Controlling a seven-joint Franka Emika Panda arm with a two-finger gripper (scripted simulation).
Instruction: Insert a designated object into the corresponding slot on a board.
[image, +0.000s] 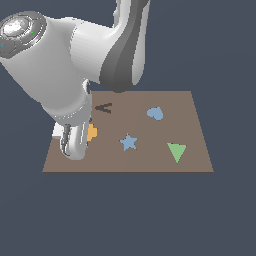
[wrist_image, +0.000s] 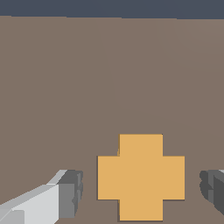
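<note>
The orange cross piece (wrist_image: 141, 177) lies flat in its slot on the brown board (wrist_image: 109, 78). My gripper (wrist_image: 141, 192) is open, with one finger (wrist_image: 70, 194) on each side of the piece and a gap between each finger and it. In the exterior view the gripper (image: 75, 147) is low over the board's (image: 192, 125) left part, and only an edge of the orange piece (image: 92, 133) shows beside it. The dark cross-shaped slot is under the orange piece, which sits in it.
On the board are a dark A-shaped cutout (image: 104, 107), a blue heart (image: 155, 113), a blue star (image: 129, 142) and a green triangle (image: 176, 151). The arm's big links hang over the board's left and far side.
</note>
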